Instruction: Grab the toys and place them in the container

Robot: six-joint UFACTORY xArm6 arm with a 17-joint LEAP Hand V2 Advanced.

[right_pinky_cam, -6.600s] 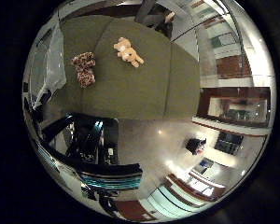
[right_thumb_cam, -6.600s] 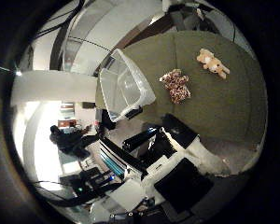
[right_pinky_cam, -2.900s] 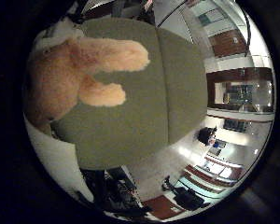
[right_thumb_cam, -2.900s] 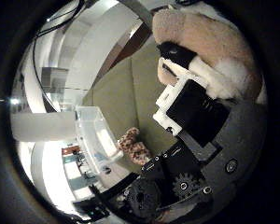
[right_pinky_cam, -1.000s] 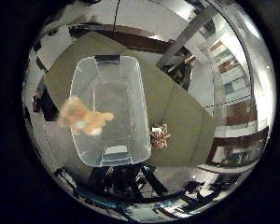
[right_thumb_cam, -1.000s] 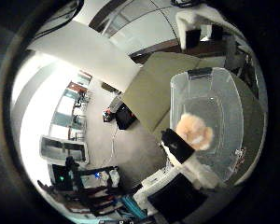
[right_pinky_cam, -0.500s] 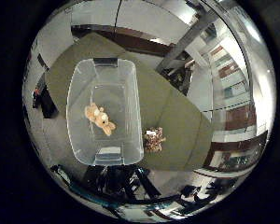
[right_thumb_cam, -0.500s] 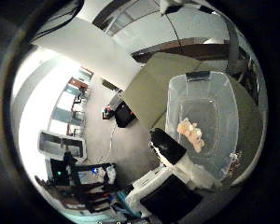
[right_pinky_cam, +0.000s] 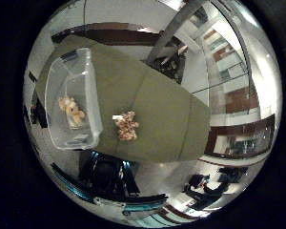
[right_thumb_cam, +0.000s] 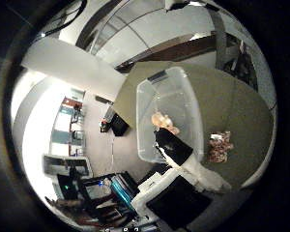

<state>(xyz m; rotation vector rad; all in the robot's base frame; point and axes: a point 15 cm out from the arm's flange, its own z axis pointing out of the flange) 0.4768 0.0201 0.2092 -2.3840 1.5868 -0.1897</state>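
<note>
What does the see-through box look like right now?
The clear container looks like see-through plastic, a rectangular tub with rounded corners and no lid on it. It sits upright on the green tabletop, near one end. A dark handle or latch shows on one short rim. Inside, a tan plush toy lies on the bottom. A spotted plush toy lies outside on the tabletop, close beside a long wall, but does not touch the tub.

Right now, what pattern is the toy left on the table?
Brown-and-tan spotted toy, clearest in the little finger side palm view.
</note>
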